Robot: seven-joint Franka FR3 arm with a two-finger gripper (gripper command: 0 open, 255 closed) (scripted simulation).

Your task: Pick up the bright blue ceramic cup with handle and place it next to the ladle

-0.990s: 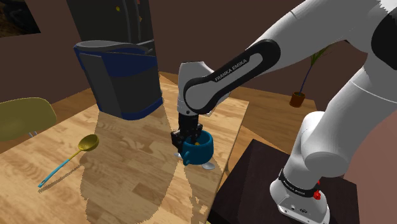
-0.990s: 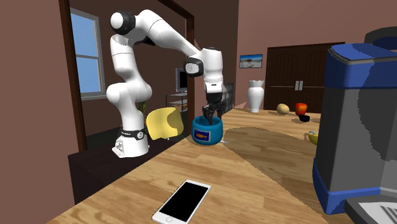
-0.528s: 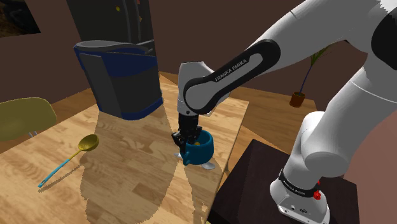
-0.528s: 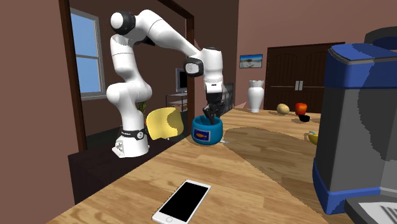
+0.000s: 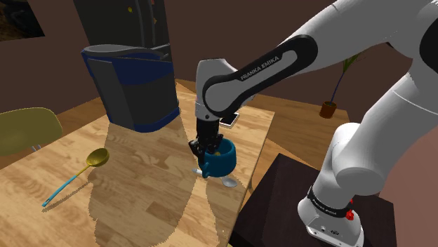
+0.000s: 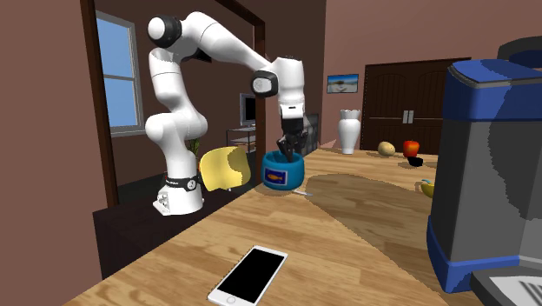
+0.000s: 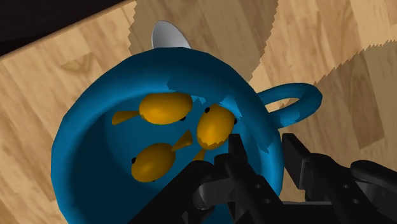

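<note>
Wooden table (image 5: 140, 193) in a brown-walled room, stand at its near edge. My gripper (image 5: 206, 149) is pinched on the wall of the blue cup (image 5: 219, 164), one finger inside the rim and one outside, right beside the handle; in the wrist view the fingers (image 7: 236, 153) clasp that wall and orange fish show on the inside. Versus a second ago the cup sits higher. Its base looks just clear of the wood, though the angle makes that hard to confirm. A small grey oval thing (image 5: 229, 182) lies on the table right by the cup. The ladle (image 5: 74, 177), yellow bowl and blue handle, is well apart toward the shoulder view's left, with open wood between. The blue-grey coffee machine (image 5: 133, 84) stands behind, a yellow chair (image 5: 24, 130) is past the ladle, and a phone (image 6: 249, 275) lies on the near wood in the second exterior view.
</note>
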